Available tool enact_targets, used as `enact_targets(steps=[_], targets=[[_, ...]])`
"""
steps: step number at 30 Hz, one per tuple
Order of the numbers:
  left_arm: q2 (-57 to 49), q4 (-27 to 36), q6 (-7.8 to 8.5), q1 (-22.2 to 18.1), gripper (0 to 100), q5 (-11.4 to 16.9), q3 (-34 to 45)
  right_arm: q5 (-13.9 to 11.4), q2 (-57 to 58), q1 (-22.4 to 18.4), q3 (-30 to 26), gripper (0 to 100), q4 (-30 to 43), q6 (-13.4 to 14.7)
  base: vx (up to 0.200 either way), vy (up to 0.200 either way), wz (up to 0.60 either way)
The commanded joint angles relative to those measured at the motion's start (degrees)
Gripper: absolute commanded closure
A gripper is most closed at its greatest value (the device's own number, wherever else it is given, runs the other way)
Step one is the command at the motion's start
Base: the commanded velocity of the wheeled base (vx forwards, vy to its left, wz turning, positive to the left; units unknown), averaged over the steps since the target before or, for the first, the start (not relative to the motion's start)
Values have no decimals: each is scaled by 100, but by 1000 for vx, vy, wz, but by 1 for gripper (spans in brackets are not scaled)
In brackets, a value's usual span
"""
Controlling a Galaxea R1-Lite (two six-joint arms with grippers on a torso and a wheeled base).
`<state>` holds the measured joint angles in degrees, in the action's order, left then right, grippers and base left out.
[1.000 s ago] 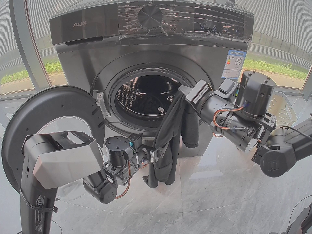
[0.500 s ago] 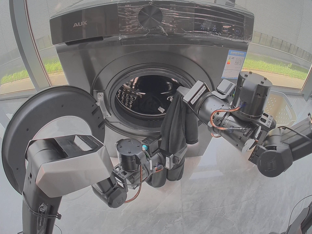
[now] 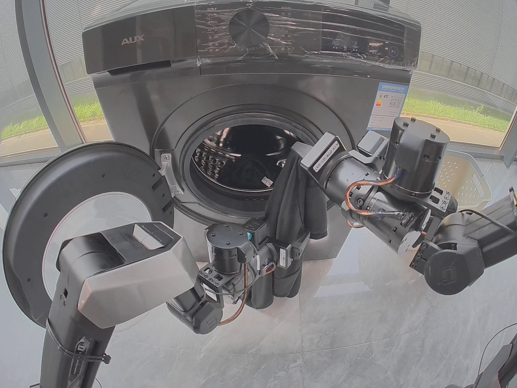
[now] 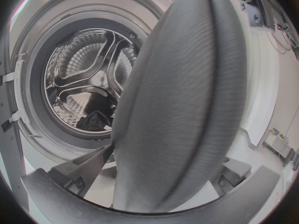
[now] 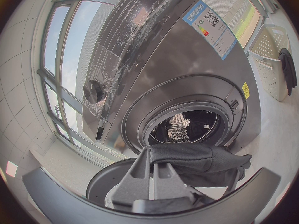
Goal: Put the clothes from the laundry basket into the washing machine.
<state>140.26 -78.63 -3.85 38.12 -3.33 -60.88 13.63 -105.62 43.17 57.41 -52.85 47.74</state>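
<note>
**As the left arm closes in, the hanging garment is bracketed at both ends**

While the right tool [image 3: 297, 152] has barely shifted over the last second, the left tool [image 3: 288, 251] has swung across the front of the dark grey front-loading washing machine [image 3: 161, 109] and come up against the long black knitted garment [image 3: 293, 206]. The lower cloth, which hung loose before, still does, now between that tool's open fingers.

The right tool is clenched on the garment's top end, just in front of the right-hand edge of the round drum opening [image 3: 237, 157]. The left tool stands released, its fingers [image 4: 90, 162] spread wide and straddling the lower part; it does not look clamped yet.

The garment's long axis runs almost straight up and down: upper end at the opening's edge, lower end pointing at the pale marble floor [image 3: 377, 324]. None of it is inside the drum. Judging by this, the left tool is placed to gather the tail so both ends can be fed in together.

The white perforated laundry basket [image 5: 271, 63] stands right of the machine, another dark cloth [image 5: 288, 69] over its rim.
</note>
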Motion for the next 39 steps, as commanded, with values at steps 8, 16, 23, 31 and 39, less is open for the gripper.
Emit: enact_targets(steps=[8, 16, 23, 31, 39], targets=[[-43, 93, 69, -446, 0, -256, 173, -1, 50, -72, -36, 100, -6, -1, 0, 0, 0], [-693, -109, 95, -525, 0, -186, 1192, 8, 33, -72, -36, 100, 2, -1, 0, 0, 0], [-746, -302, 183, -753, 0, -177, 1526, 26, 41, -72, -45, 100, 2, 7, 0, 0, 0], [-685, -364, 192, -850, 0, -124, 1553, 52, 33, -19, -36, 100, -6, -1, 0, 0, 0], [-500, -355, 201, -806, 0, -89, 1430, 52, 15, 8, -28, 100, -6, 7, 0, 0, 0]])
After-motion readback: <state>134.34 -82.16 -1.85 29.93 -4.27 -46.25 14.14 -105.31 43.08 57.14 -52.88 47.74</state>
